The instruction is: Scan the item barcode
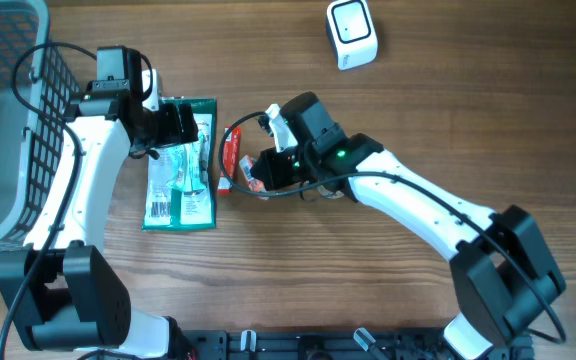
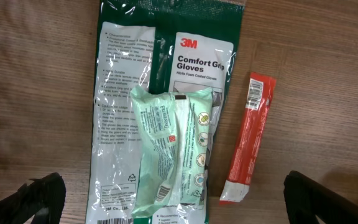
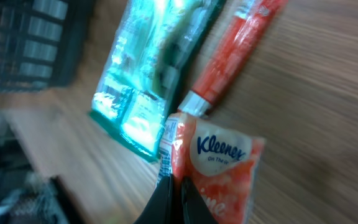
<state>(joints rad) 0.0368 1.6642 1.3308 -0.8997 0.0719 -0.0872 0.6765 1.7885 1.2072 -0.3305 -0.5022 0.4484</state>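
Right gripper (image 3: pixel 178 200) clenched on right edge of Kleenex pack (image 3: pixel 219 165), centre of overhead frame. Red sachet (image 1: pixel 230 152) just beside pack, upper left. Gloves packet (image 1: pixel 180 165) further left, pale green pouch (image 2: pixel 169 149) lying on it. Left gripper (image 1: pixel 176 124) spread wide over packet's top edge. Scanner (image 1: pixel 352 33) upper right, well apart, bare wood between. Basket (image 1: pixel 8 120) at left frame edge.

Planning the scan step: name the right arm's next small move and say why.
Can't be told from these views whether it will next keep hold or let go of the tissue pack. The right fingers look shut on the pack's edge, and the pack is just beside the red sachet, but neither settles the next move.
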